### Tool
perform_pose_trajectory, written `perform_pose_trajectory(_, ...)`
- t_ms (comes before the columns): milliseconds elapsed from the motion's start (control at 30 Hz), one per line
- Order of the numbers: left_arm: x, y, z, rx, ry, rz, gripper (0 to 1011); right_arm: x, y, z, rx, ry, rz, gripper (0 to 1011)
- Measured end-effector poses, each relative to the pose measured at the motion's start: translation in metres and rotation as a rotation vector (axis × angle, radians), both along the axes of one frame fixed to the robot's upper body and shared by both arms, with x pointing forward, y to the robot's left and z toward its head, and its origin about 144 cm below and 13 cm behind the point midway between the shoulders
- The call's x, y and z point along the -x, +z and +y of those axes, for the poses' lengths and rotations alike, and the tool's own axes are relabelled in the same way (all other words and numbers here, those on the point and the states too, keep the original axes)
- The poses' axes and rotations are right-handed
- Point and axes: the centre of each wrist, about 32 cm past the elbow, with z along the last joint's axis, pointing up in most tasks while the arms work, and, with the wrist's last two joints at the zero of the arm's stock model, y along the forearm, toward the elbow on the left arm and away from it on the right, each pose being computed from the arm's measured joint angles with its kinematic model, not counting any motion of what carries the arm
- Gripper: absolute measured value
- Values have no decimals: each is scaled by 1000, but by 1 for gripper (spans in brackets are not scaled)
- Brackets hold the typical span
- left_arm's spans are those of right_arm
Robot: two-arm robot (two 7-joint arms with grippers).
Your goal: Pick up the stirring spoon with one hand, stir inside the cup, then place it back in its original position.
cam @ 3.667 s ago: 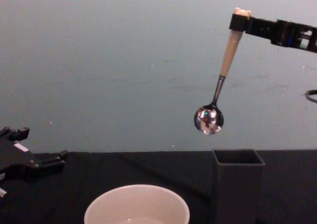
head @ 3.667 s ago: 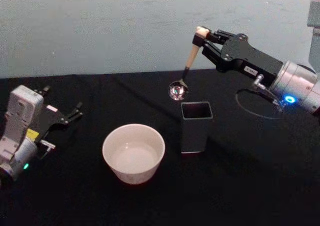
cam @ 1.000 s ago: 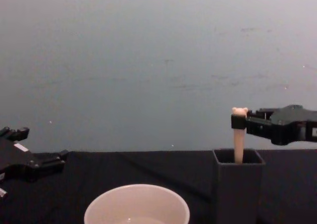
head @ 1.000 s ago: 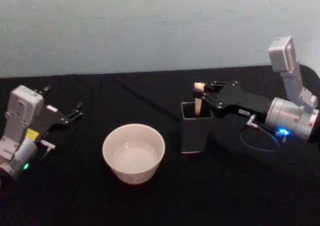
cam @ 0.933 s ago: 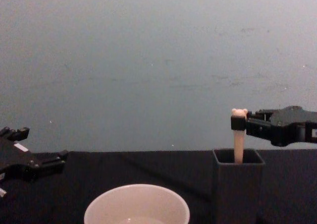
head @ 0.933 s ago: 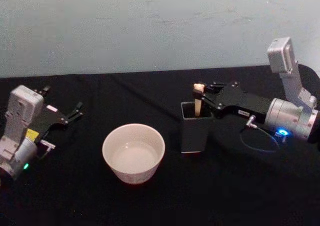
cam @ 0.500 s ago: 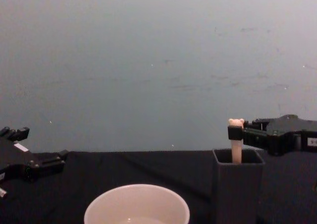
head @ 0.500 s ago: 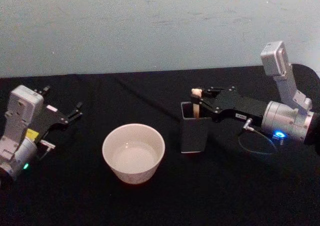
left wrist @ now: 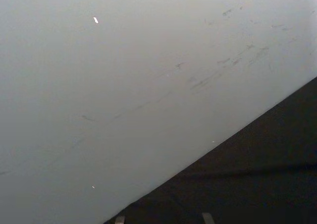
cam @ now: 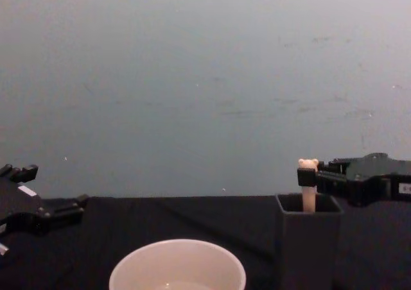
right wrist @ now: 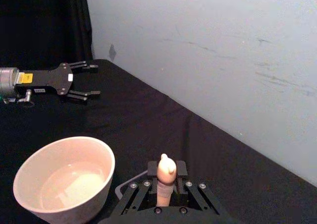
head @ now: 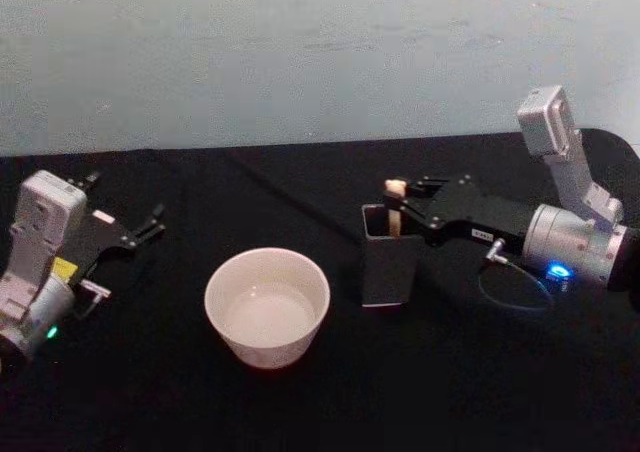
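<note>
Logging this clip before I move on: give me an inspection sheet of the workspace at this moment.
Surface: table covered in black cloth.
Spoon: upright in the holder, bear head above the rim, bowl hidden inside.
Cup: stands on the robot's left of the holder, apart from it; pale inside, contents unclear.
Clutter: nothing seen.
Right gripper: above the holder's mouth, shut on the spoon's handle just below the bear head.
Left gripper: parked at the table's left, open, apart from the cup.
Cables: a thin loop hangs under the right wrist, close to the cloth.
Surroundings: plain pale wall behind the table.
</note>
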Motion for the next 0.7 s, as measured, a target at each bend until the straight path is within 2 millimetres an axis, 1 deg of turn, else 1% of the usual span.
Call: perform_pose_trajectory(700,0,0,0,0,0,0,1001,0,0,0,-1,1,0,214)
